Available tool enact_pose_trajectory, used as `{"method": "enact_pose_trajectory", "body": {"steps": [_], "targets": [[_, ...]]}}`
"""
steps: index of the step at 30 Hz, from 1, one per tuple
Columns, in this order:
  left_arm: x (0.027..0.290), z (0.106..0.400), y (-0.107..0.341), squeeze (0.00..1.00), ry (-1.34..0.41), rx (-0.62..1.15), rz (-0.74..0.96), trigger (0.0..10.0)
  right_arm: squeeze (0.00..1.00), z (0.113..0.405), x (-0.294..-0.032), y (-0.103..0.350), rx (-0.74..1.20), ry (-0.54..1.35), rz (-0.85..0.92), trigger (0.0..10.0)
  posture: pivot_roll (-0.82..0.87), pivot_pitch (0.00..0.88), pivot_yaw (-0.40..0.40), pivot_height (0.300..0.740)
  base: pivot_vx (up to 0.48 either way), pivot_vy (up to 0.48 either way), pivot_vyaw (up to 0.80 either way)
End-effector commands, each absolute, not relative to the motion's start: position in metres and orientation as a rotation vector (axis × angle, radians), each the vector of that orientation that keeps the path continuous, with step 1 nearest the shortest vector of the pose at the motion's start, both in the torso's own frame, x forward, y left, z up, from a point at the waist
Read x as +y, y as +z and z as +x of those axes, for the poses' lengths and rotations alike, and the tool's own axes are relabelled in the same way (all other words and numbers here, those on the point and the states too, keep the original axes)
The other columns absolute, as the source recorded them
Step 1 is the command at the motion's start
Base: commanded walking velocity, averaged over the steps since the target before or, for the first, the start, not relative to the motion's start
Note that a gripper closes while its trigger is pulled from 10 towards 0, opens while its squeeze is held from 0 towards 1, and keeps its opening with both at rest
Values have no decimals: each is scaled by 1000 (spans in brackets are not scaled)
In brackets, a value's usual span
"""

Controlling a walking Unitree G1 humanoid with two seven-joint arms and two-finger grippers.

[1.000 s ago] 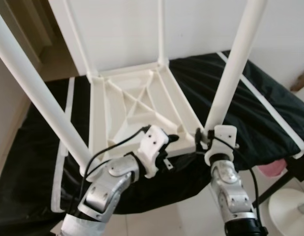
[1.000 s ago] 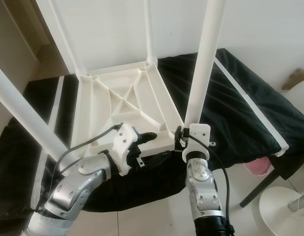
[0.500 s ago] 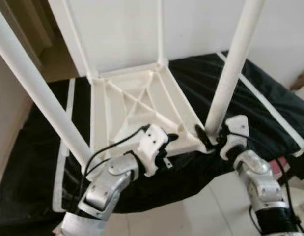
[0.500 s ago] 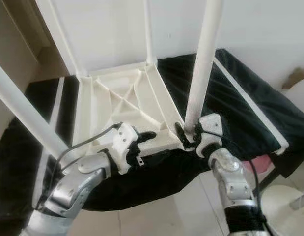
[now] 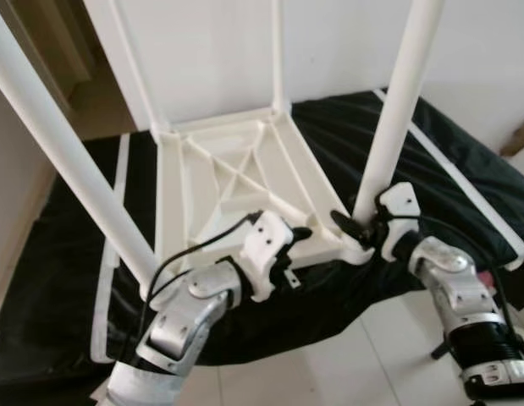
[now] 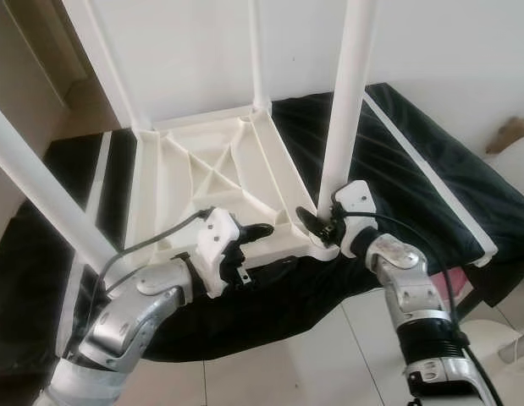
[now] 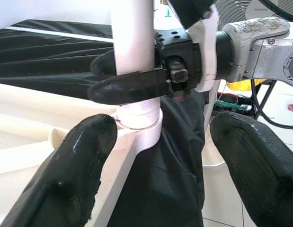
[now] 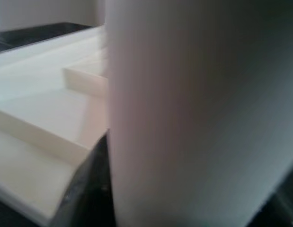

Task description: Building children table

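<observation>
A white children's table (image 5: 236,178) lies upside down on a black cloth (image 5: 465,186), its legs pointing up. My right gripper (image 5: 355,227) is shut on the base of the near right leg (image 5: 397,101), just above its corner socket. One black finger (image 7: 127,87) wraps the leg in the left wrist view. The right wrist view shows this leg (image 8: 184,118) very close and blurred. My left gripper (image 5: 294,249) stands open at the table's front edge, a little left of that corner, its fingers (image 7: 84,156) wide apart.
The near left leg (image 5: 67,152) slants up across the left side. Two far legs (image 5: 277,51) rise against the white wall. Tiled floor (image 5: 346,364) lies below the cloth's front edge. A white round object (image 6: 499,338) stands at the lower right.
My right arm has swung out to the right, so its gripper now reaches the near right leg's base from the side instead of from the front. The left arm has stayed put.
</observation>
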State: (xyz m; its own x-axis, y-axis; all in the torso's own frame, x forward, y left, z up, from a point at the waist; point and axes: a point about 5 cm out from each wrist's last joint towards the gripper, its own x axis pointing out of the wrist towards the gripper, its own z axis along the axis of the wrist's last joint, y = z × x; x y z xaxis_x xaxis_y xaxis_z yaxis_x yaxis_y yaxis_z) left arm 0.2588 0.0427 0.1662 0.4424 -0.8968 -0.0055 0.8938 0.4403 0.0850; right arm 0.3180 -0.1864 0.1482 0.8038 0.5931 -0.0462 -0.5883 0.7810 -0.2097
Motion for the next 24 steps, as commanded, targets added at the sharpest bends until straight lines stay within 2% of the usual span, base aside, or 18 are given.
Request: {"method": "enact_pose_trajectory", "body": {"steps": [1,7,8,16,20,24], "targets": [[45,259,165,0,-1093,-41,89,10000,0,313,-185,132,52,676,-228,0,-21,0,61,740,0,0,0],[43,258,165,0,-1100,-42,85,10000,0,312,-187,131,56,671,-225,0,-36,0,62,740,0,0,0],[43,258,165,0,-1102,-41,84,10000,0,312,-188,132,56,653,-215,10000,-40,0,63,740,0,0,0],[42,256,163,0,-1109,-33,76,10000,0,308,-188,129,59,424,-204,10000,-44,0,62,740,0,0,0],[42,254,163,0,-1111,-31,72,10000,0,303,-179,125,60,370,-185,10000,-46,0,64,740,0,0,0],[42,253,162,0,-1116,-28,69,10000,0,299,-169,121,68,212,-121,10000,-52,0,69,740,0,0,0]]}}
